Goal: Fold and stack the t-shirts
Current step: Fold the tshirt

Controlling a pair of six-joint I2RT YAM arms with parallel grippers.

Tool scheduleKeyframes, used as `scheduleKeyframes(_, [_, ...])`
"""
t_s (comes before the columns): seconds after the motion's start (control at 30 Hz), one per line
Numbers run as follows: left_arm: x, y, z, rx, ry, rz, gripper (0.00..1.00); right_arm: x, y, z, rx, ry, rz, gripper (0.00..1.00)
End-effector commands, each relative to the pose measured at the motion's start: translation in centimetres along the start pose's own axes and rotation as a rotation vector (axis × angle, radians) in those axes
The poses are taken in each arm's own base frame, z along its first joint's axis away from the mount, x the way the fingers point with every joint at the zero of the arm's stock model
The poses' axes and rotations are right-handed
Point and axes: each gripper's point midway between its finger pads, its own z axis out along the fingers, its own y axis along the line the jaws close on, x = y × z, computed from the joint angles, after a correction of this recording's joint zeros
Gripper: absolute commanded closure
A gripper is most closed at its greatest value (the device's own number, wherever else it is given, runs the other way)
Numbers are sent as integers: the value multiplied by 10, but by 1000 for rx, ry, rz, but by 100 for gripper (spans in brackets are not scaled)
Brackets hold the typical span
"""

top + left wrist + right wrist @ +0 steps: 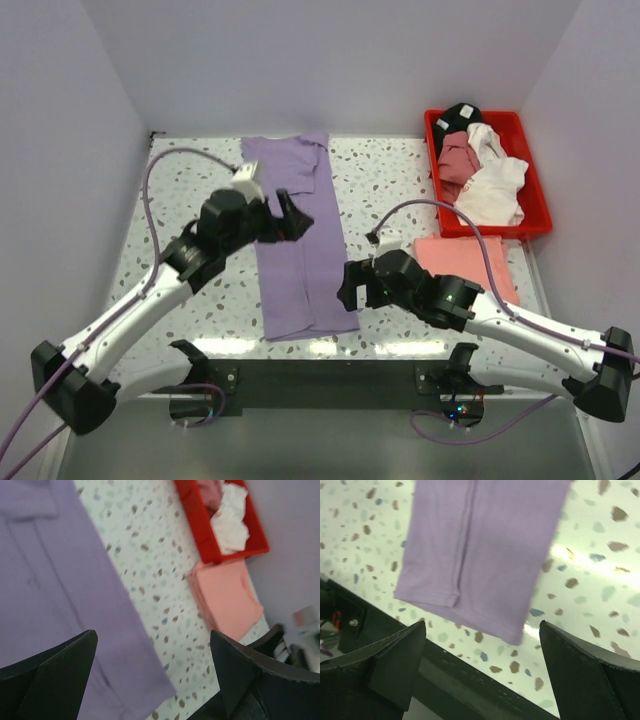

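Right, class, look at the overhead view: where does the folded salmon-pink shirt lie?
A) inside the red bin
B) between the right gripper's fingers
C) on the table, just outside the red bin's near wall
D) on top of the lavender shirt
C: the salmon-pink shirt lies flat on the table, right by the near wall of the red bin and outside it.

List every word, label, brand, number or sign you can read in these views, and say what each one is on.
No readable text in any view.
Lavender shirt: plain, no print or tag showing.
Folded salmon shirt: plain.
Red bin and the clothes in it: no lettering visible.
White block on the left wrist: too small to tell whether it bears any marking.
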Motion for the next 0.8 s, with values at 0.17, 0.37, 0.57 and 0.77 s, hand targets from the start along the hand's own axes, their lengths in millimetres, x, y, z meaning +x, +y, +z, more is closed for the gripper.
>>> scheduleKeyframes(0.17, [214,114,-84,-355,360,-234,0,32,-47,-5,114,8,8,1])
scheduleKeyframes(0.37, [268,114,-107,-328,524,-282,2,48,-53,7,152,59,38,1])
scheduleKeyframes(0.57, [295,125,-109,-360,611,-270,24,59,-60,18,204,96,62,1])
scheduleKeyframes(0.77, [306,134,-108,-390,645,-250,41,68,-61,25,217,132,71,2])
